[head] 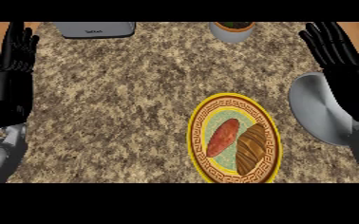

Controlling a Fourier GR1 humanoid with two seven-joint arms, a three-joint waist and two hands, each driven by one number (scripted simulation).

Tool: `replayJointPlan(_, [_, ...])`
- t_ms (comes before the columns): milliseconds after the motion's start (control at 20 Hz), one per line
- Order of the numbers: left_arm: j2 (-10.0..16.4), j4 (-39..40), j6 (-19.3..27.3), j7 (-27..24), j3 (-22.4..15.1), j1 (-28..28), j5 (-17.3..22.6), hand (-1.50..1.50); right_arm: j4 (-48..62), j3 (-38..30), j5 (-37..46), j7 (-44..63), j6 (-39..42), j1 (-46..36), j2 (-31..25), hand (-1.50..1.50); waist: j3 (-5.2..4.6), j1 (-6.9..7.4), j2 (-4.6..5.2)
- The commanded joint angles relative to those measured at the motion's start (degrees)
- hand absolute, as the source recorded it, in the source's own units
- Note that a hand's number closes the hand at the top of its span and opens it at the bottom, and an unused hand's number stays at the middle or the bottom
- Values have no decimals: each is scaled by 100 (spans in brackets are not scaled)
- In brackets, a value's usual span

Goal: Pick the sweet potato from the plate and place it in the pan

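Nothing looked done yet: the sweet potato (223, 137) lay on the plate (194, 135), the pan (316, 109) right of it; the left hand (15, 71) and right hand (336, 57) held nothing, fingers straight.

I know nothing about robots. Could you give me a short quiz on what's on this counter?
1. True or false: the sweet potato lies on the plate, left of the croissant.
2. What partly hides the pan? A) the right hand B) the plate C) the croissant
3. Fill in: the left hand and the right hand are both ___, fingers straight, holding nothing.
Key: 1 true; 2 A; 3 open.
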Motion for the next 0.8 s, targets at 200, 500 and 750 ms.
replayJointPlan(200, [-1010,20,-484,-362,-943,780,192,0,-643,-51,111,-330,-1323,1200,1200,150,-78,-14,46])
replayJointPlan(500, [-1342,98,-626,-481,-1241,1200,337,0,-893,50,1087,-529,-2737,3293,1585,-150,-82,-180,18])
replayJointPlan(750, [-1425,312,-860,-613,-1308,1205,302,0,-2009,573,2281,-584,-3126,4758,1086,-150,-86,-31,44])
